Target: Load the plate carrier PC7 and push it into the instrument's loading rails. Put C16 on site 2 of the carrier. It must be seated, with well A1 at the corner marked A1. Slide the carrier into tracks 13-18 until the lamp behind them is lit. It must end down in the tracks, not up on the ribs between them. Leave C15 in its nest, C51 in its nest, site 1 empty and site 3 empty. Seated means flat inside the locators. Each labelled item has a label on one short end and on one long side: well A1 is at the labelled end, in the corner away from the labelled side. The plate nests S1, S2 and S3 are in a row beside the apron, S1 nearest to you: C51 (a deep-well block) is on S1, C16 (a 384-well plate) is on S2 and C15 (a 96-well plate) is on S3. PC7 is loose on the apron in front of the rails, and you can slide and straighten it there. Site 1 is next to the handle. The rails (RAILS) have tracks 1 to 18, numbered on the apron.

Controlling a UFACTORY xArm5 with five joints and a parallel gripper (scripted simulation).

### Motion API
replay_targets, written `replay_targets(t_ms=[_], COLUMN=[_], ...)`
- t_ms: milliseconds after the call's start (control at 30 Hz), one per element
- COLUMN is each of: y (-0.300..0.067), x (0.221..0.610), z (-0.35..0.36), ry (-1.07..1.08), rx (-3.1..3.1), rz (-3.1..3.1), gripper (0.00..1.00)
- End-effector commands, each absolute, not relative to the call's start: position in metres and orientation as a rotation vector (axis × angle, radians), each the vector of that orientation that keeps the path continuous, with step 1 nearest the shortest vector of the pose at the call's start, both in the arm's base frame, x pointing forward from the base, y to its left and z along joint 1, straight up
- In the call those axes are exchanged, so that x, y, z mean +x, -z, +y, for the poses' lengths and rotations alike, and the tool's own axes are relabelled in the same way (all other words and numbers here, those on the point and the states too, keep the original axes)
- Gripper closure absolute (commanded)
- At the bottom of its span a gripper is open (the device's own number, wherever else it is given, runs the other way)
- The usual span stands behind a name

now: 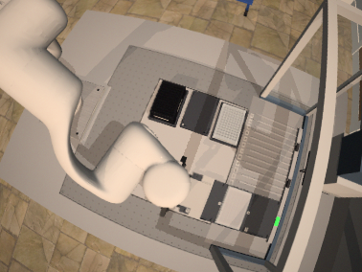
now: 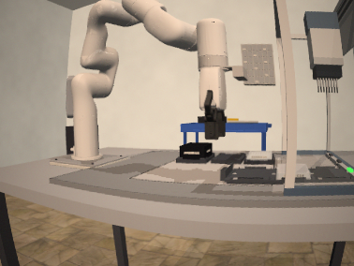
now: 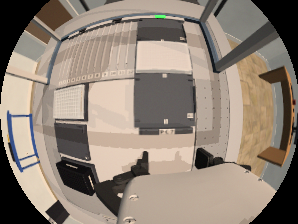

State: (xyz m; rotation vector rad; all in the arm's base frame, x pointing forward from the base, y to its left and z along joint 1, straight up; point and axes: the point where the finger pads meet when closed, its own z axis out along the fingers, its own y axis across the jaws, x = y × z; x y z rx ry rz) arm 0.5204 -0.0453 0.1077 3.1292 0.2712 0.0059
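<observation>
The carrier PC7 lies along the near edge of the rails (image 1: 265, 153), with its far end under the instrument frame. A pale plate, C16 (image 1: 233, 207), sits flat on its middle site; the sites on either side look dark and empty. The lamp (image 1: 277, 222) behind the carrier glows green, as it also does in the wrist view (image 3: 160, 16). The black block C51 (image 1: 168, 102) and the white plate C15 (image 1: 230, 124) sit in their nests, with the dark nest S2 (image 1: 199, 112) bare between them. My gripper (image 2: 213, 131) is open and empty, raised above the carrier's handle end (image 3: 173, 161).
The instrument's frame posts (image 1: 292, 53) rise around the rails, and one post (image 2: 290, 117) stands just right of the gripper. A pipetting head (image 2: 324, 51) hangs above the rails. A blue table (image 2: 225, 128) stands behind the bench.
</observation>
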Motion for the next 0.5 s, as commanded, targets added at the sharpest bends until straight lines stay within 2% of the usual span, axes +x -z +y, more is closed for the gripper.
replay_targets(t_ms=[0, 467], y=[-0.115, -0.138], x=[0.522, 0.521], z=[-0.045, -0.045], ry=[-0.012, -0.012], rx=[3.129, 3.129], rz=[0.271, 0.271], gripper=[0.19, 0.19])
